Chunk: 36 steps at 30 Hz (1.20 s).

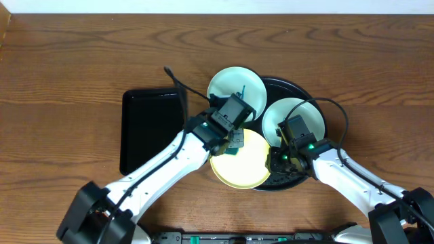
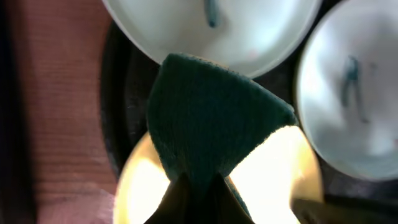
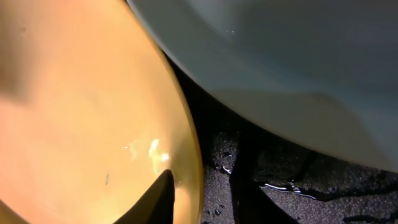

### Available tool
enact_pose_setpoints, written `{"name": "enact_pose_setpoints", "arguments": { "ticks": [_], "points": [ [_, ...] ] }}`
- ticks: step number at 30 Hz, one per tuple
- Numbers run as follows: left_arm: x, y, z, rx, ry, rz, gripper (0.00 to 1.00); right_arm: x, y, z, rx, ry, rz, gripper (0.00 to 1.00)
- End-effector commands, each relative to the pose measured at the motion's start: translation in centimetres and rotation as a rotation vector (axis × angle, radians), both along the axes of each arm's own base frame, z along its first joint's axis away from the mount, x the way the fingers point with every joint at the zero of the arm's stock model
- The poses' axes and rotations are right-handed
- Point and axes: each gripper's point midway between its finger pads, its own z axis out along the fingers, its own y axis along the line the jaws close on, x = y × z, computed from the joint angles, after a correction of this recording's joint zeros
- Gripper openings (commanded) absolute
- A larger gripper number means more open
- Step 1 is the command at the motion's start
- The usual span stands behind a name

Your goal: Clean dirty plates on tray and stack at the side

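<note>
- Overhead: your round black tray (image 1: 306,90) carries the back mint plate (image 1: 230,85), the right mint plate (image 1: 302,114) and the yellow plate (image 1: 247,168) in front. The left gripper (image 1: 232,144) hangs over the yellow plate's back edge, and the right gripper (image 1: 279,154) is at its right edge.
- Left wrist: the fingers are pinched tight on a dark green scouring pad (image 2: 211,118).
- Right wrist: one fingertip (image 3: 158,196) sits at the yellow rim — you cannot tell the jaw width or grip.
</note>
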Motion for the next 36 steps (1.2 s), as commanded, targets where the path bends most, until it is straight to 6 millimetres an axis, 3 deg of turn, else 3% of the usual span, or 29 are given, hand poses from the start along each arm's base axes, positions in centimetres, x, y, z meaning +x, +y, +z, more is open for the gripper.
{"name": "enact_pose_setpoints", "arguments": {
  "ticks": [1,5,14,21,28,36],
  "points": [
    [-1.5,-1.6,0.0,-0.083,0.073,-0.049,0.07,-0.2,0.1,-0.3,0.006,0.006,0.006,0.18],
    [-2.3,-2.1,-1.3,-0.077,0.113,-0.022,0.08,-0.2,0.1,-0.3,0.006,0.006,0.006,0.01],
    [-4.1,-6.1,-4.0,-0.117,0.172,-0.080,0.07,-0.2,0.1,-0.3,0.006,0.006,0.006,0.01],
    [-5.4,-6.9,-6.5,-0.085,0.228,-0.062,0.07,-0.2,0.1,-0.3,0.006,0.007,0.006,0.01],
    [-7.3,-8.2,-6.5,-0.159,0.336,-0.103,0.08,-0.2,0.1,-0.3,0.006,0.007,0.006,0.01],
    [-7.7,-8.5,-6.3,-0.171,0.349,-0.135,0.07,-0.2,0.1,-0.3,0.006,0.006,0.006,0.01]
  ]
}}
